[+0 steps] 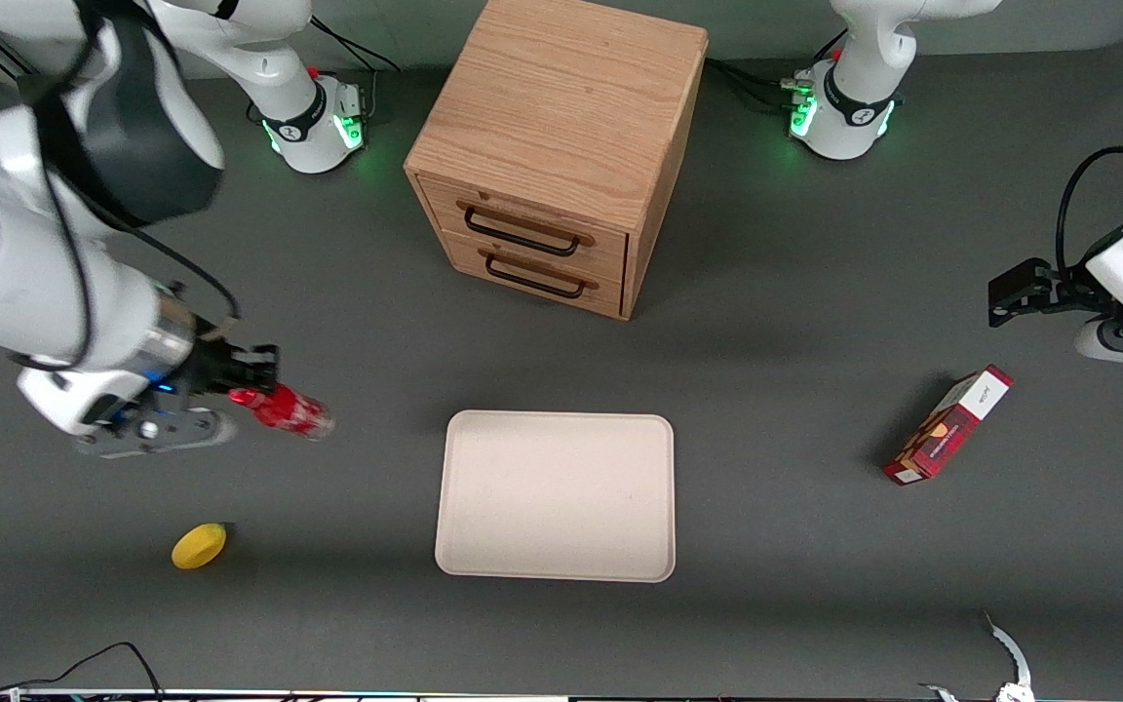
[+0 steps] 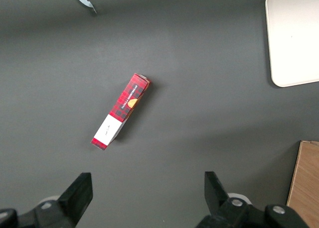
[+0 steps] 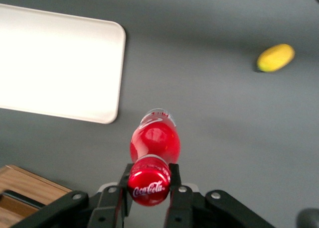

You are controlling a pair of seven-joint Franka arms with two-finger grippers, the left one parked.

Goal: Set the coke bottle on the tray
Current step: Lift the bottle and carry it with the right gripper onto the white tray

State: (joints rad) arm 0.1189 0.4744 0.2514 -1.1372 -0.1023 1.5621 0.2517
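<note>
The small red coke bottle [image 1: 284, 409] is held by its red cap in my right gripper [image 1: 248, 385], lifted off the table at the working arm's end, its clear base pointing toward the tray. In the right wrist view the gripper [image 3: 148, 180] is shut on the bottle [image 3: 154, 143], a finger [image 3: 175, 180] pressed on each side of the cap. The cream-beige tray [image 1: 556, 494] lies flat in the middle of the table, apart from the bottle; it also shows in the right wrist view [image 3: 60, 63] and the left wrist view [image 2: 294, 39].
A wooden two-drawer cabinet [image 1: 561, 146] stands farther from the front camera than the tray. A yellow lemon [image 1: 199, 545] lies nearer the camera than the gripper. A red-and-white box [image 1: 948, 425] lies toward the parked arm's end.
</note>
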